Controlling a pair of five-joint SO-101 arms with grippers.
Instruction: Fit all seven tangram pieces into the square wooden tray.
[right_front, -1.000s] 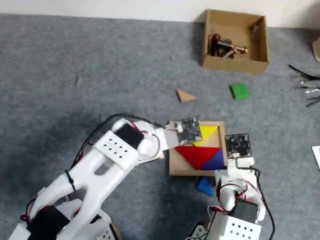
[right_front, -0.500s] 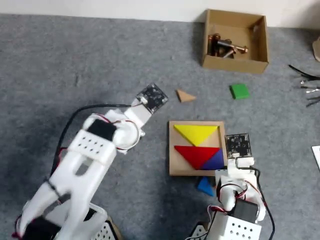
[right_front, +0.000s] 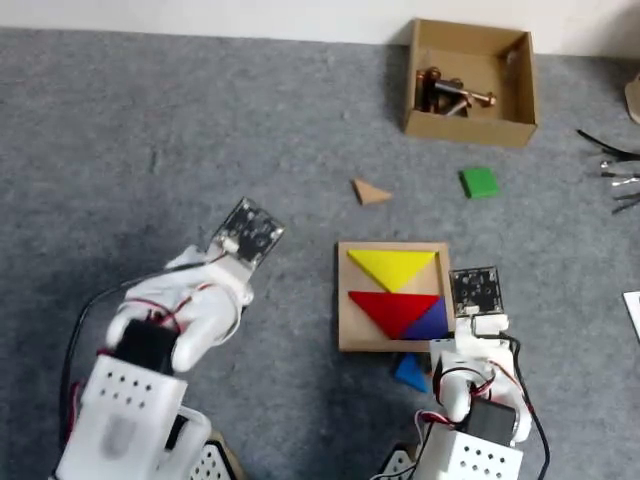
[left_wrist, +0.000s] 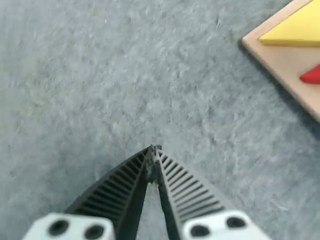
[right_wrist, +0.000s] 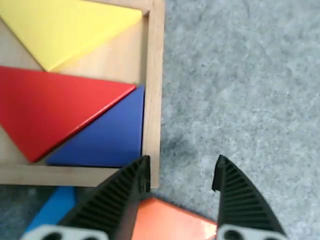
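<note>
The square wooden tray (right_front: 343, 300) lies mid-table holding a yellow triangle (right_front: 392, 266), a red triangle (right_front: 394, 308) and a blue triangle (right_front: 432, 322). My left gripper (left_wrist: 152, 150) is shut and empty over bare carpet, to the left of the tray's corner (left_wrist: 280, 57). My right gripper (right_wrist: 181, 172) hangs open just off the tray's rim (right_wrist: 154, 90), near its front right corner, above an orange piece (right_wrist: 170, 222). Outside the tray's front edge lies a second blue piece (right_front: 409, 370). A tan triangle (right_front: 370, 192) and a green square (right_front: 479, 182) lie on the carpet beyond the tray.
A cardboard box (right_front: 470, 125) with metal parts stands at the back right. Cables (right_front: 610, 165) lie at the right edge. Grey carpet covers the table, with open room on the left half around the left arm (right_front: 190, 320).
The left arm has drawn back from over the tray to the left and toward its base, leaving the yellow triangle uncovered in the tray. The right arm has not moved.
</note>
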